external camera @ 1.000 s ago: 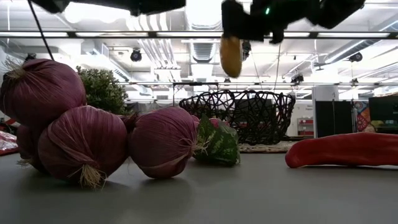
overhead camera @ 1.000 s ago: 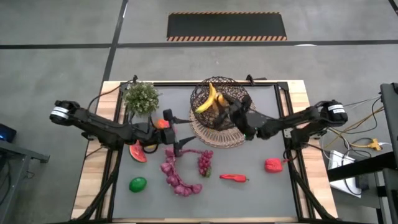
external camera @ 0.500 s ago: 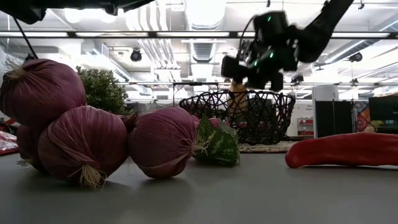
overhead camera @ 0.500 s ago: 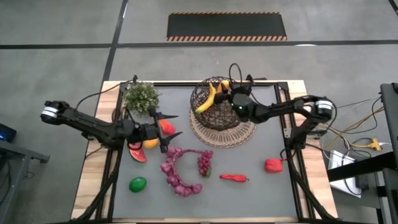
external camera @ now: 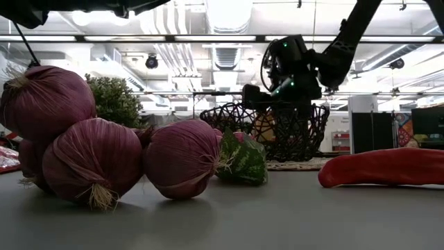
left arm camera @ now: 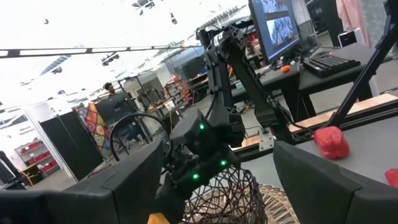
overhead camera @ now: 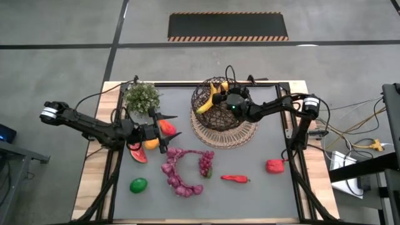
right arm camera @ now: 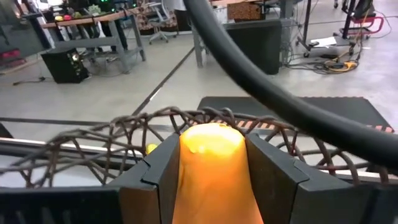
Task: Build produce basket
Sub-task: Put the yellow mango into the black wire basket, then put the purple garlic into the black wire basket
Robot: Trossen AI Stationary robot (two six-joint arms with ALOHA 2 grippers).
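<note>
The dark wire basket [overhead camera: 204,116] stands on a round woven mat [overhead camera: 245,135] at the table's far middle, with a yellow banana [overhead camera: 208,100] in it. My right gripper [overhead camera: 226,94] reaches over the basket from the right, shut on a yellow-orange mango [right arm camera: 211,165]. In the low view the mango [external camera: 263,128] is hidden by the gripper and the dark mesh. My left gripper [overhead camera: 170,125] hovers open at the table's left, above a red fruit [overhead camera: 166,127], an orange [overhead camera: 150,144] and a watermelon slice [overhead camera: 137,152]. My right gripper pinches the mango's two sides [right arm camera: 184,167] between its two fingers [right arm camera: 155,171]. The fingers come nearly level from the table's right, over the basket's rim. The mango sticks out past the fingertips and down into the basket; whether it rests on anything there, I cannot tell.
Purple grapes [overhead camera: 205,162], a string of purple onions [overhead camera: 177,179], a green lime [overhead camera: 138,185], a long red pepper [overhead camera: 235,179] and a red bell pepper [overhead camera: 274,165] lie on the near half. A leafy plant [overhead camera: 142,98] stands at the far left.
My right gripper has swung with the mango toward the table's far edge and over the basket, rolling as it went. It has come down, so the mango has sunk from high above the rim to inside the basket. My left gripper has drawn back toward the left edge, still open.
</note>
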